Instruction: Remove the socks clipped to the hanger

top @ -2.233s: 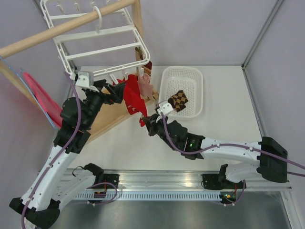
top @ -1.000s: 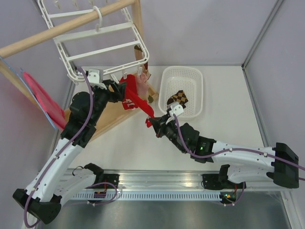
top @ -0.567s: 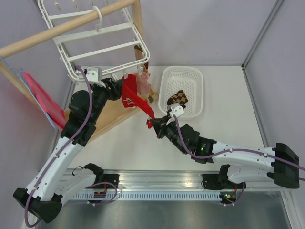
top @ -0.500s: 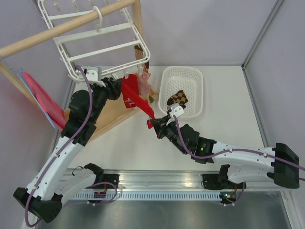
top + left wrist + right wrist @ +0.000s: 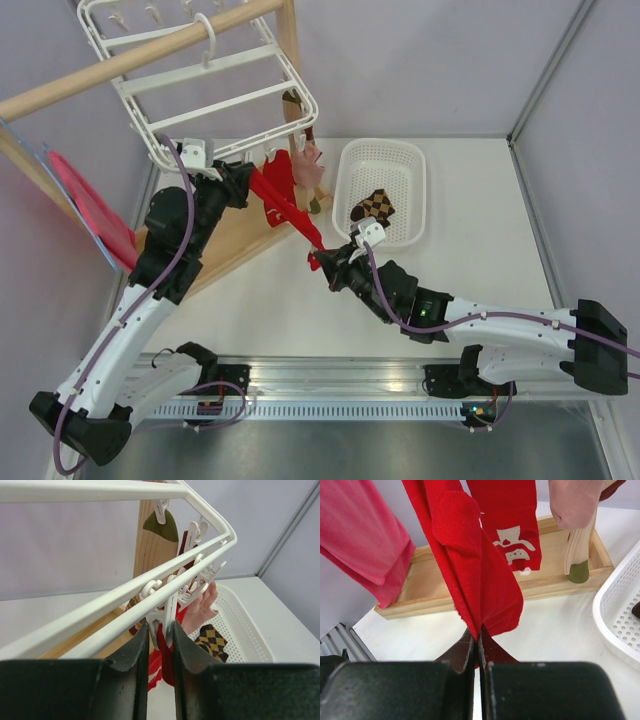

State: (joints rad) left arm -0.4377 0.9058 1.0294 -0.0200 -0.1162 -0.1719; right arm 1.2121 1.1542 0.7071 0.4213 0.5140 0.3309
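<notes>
The red sock (image 5: 465,555) hangs from the near edge of the hanger (image 5: 75,490) and is drawn taut on a slant down to the right gripper (image 5: 478,642), whose fingers are closed flat on its lower hem. At the top, the left gripper (image 5: 161,630) has its fingers drawn narrow around the clip (image 5: 162,622) that holds this sock. The wrist view does not settle whether the clip is squeezed enough to have let go. That doubt is the main risk: if the right arm pulls while the clip bites, the whole hanger would probably swing or tip on the wooden rack (image 5: 130,60), and the left fingers could slide off the small clip. The hold on the hem is thin, so a hard tug may instead strip the fabric out of the right fingers and leave the sock clipped. A sudden release could snap the sock sideways into the second red sock (image 5: 512,525) and the pale pink sock (image 5: 575,500) hanging just beside it, dragging on their clips. Once free, the sock could also drop short of the mesh basket (image 5: 420,190), where the checkered sock (image 5: 372,208) lies.
</notes>
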